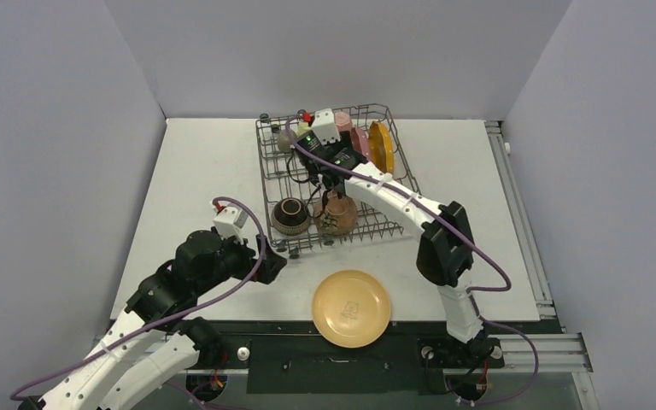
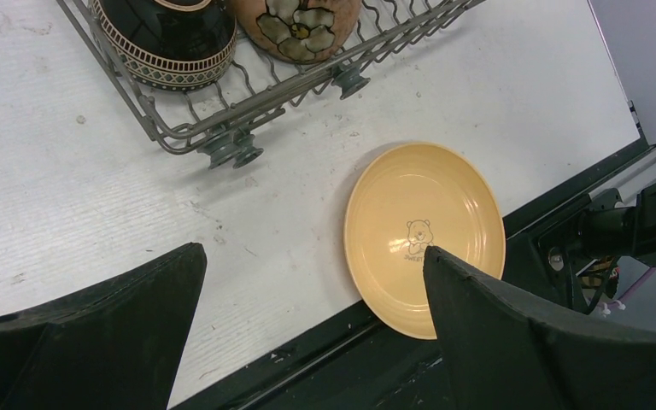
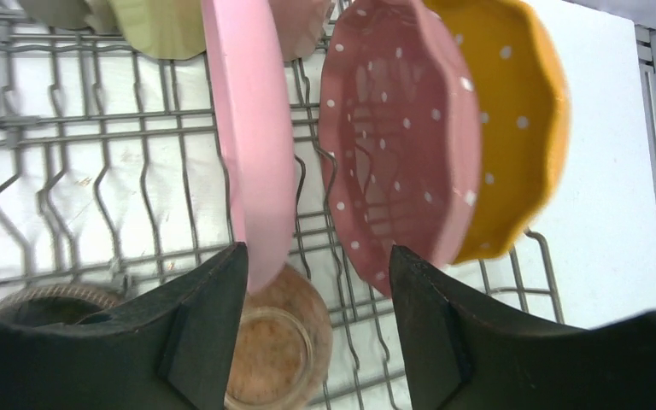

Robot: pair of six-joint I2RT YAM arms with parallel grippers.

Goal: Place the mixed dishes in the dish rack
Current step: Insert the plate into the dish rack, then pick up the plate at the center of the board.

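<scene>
Hovering over the dish rack [image 3: 94, 117], my right gripper [image 3: 316, 252] had its fingers apart, clamping nothing. The pink plate [image 3: 252, 128] stood on edge in the rack just beside one finger, with the orange dotted plate [image 3: 512, 128] upright farther along. My left gripper [image 2: 313, 249] gaped wide outside the rack, near a yellow plate [image 2: 423, 231].

The work surface is a white table [image 1: 205, 171], matte and lightly scuffed. Plain pale grey panels enclose it: back wall [image 1: 333, 51], left wall [image 1: 43, 128], right wall [image 1: 615, 111]. A metal rail [image 1: 514, 192] follows the table's right edge; a black strip [image 1: 333, 363] borders its near edge. Lighting is even.
</scene>
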